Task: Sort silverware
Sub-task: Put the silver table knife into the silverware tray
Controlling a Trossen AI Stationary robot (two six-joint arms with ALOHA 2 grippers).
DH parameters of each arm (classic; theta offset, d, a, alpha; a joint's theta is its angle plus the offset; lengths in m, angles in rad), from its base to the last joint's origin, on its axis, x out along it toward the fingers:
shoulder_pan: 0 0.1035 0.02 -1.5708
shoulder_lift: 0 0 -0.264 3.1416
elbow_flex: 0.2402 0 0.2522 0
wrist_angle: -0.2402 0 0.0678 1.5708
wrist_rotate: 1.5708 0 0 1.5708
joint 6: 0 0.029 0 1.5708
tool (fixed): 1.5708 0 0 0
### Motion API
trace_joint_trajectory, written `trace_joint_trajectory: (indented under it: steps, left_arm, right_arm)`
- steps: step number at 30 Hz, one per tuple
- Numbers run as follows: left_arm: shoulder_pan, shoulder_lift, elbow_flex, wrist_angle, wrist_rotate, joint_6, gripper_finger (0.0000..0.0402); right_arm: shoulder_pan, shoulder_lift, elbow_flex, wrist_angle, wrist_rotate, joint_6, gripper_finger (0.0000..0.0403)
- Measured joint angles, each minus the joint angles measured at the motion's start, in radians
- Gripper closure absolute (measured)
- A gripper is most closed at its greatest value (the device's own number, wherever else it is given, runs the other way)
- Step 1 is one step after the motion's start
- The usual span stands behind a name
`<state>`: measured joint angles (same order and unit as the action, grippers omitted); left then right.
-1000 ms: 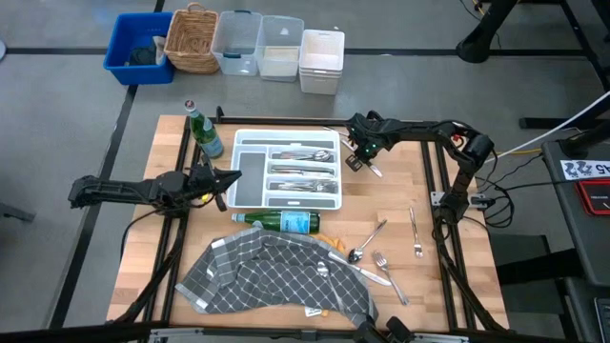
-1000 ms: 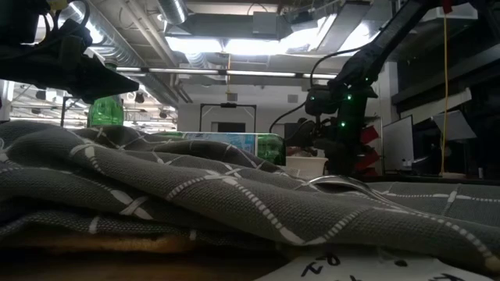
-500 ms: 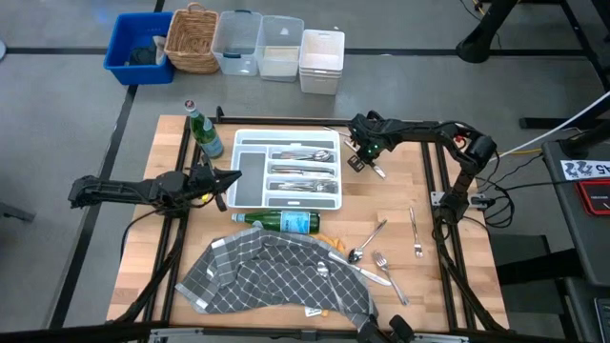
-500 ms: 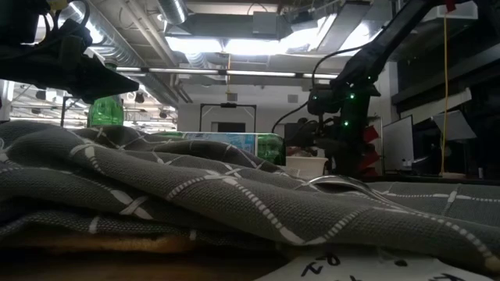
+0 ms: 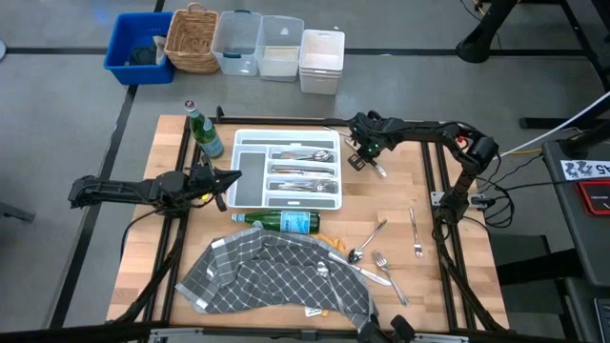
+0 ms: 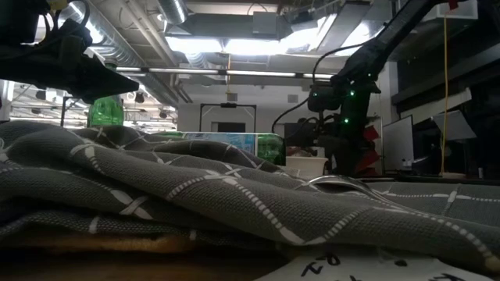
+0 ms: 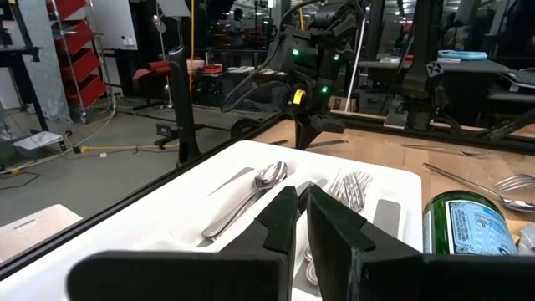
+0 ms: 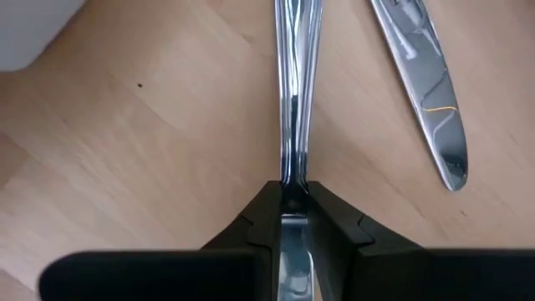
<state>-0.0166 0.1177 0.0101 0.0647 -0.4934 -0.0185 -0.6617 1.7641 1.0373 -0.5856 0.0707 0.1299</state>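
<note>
My right gripper is just off the right side of the white tray, shut on a slim silver utensil. A silver knife lies on the wood beside it. The tray holds sorted silverware in its compartments. Loose pieces lie on the table's right half: a spoon, a fork and another fork. My left gripper hovers at the tray's left edge, shut and empty. My right gripper pinches the utensil's handle between its two fingers. The fingers lie along the utensil, which runs straight out ahead of them over the wood. Its far end leaves the picture, and I cannot tell whether it touches the table.
One green bottle stands at the tray's far left corner and another lies in front of the tray. A grey checked cloth covers the near middle. Bins and a basket stand beyond the far edge.
My right gripper has gone up a little with the utensil, still shut on it.
</note>
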Motion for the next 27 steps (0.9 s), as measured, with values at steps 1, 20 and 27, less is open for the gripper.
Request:
trace_joint_trajectory:
  steps: [1,20,27]
  left_arm:
    - [0.0,0.0,0.0,0.0,0.0,0.0,0.0381]
    - [0.0,0.0,0.0,0.0,0.0,0.0,0.0381]
    - [0.0,0.0,0.0,0.0,0.0,0.0,0.0381]
  right_arm:
    - [0.0,0.0,0.008,-0.01,0.001,0.0,0.0352]
    - [0.014,-0.004,0.349,-0.163,-0.078,-0.03,0.0352]
    - [0.119,-0.005,0.371,-0.039,-0.197,-0.085,0.0352]
